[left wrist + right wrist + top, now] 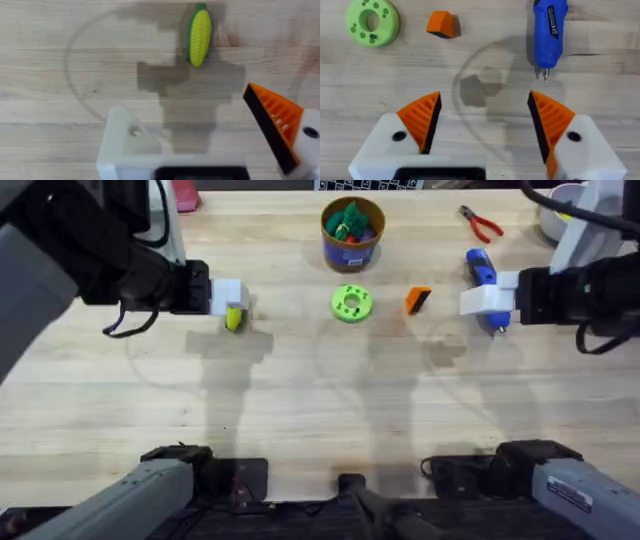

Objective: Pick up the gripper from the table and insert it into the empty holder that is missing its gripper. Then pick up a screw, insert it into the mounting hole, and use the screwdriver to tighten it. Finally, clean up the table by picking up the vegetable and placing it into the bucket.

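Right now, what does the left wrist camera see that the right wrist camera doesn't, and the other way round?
Left wrist view alone: a small yellow toy corn cob with a green end, lying on the wood ahead of the left tool, whose one white finger base is bare while the other carries an orange ribbed wedge.

Right wrist view alone: a blue cylindrical electric screwdriver, a loose orange wedge fingertip and a green holed disc, past the open right tool, which has both wedges.

Both: the light wooden plank table.

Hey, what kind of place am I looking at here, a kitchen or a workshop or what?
Probably a robot test bench: a butcher-block table holding a blue screwdriver, red-handled pliers and a toy corn cob.
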`<move>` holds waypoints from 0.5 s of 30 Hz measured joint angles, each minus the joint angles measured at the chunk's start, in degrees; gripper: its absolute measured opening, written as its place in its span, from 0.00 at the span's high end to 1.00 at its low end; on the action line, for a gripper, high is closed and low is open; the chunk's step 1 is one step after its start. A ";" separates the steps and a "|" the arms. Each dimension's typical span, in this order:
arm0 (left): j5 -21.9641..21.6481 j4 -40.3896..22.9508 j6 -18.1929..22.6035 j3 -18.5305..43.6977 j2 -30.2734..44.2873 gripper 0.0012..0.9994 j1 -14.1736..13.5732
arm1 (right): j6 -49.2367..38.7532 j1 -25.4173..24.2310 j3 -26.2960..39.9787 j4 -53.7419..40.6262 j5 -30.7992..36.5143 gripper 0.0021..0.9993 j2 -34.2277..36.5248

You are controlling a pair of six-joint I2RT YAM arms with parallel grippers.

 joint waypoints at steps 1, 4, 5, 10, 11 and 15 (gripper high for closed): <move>0.04 -0.39 0.12 0.78 1.12 0.01 0.00 | 0.00 0.01 0.00 0.00 0.01 0.01 0.00; 0.12 -2.01 0.21 3.99 5.63 0.01 0.00 | 0.00 0.00 0.00 0.01 0.01 0.01 0.00; 0.14 -2.67 0.38 5.35 7.59 0.01 0.00 | 0.00 0.01 0.00 0.02 0.00 0.01 0.00; 0.17 -3.15 0.63 11.66 19.45 0.01 0.00 | 0.00 0.00 0.00 0.00 0.00 0.01 0.00; 0.17 -2.82 0.62 12.35 21.54 0.01 0.00 | 0.00 -0.01 0.00 0.00 0.00 0.01 0.00; 0.17 -1.01 0.66 13.23 29.41 0.01 0.00 | 0.00 0.01 0.00 -0.02 0.00 0.01 0.00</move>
